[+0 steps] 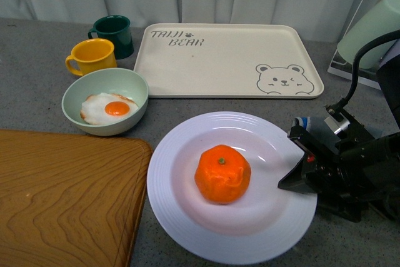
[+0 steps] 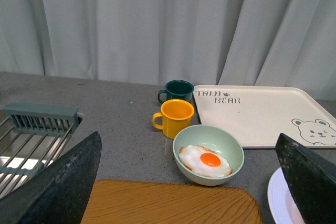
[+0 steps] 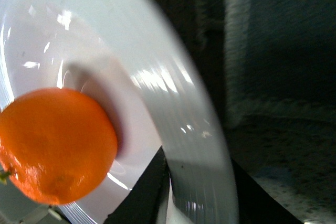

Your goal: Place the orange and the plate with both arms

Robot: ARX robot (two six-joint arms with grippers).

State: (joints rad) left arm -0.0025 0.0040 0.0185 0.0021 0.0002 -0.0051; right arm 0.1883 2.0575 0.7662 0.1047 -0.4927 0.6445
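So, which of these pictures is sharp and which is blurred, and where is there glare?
Front view: sharp and evenly lit, the orange throws only a soft shadow on the plate. Left wrist view: the bowl is sharp, the fingers of the left hand stand dark at both edges. Right wrist view: blurred close-up, glare streaks on the plate's rim, dark background.

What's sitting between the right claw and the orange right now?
Only bare plate, in the front view: the right claw is at its right rim, with white surface running clear to the orange.
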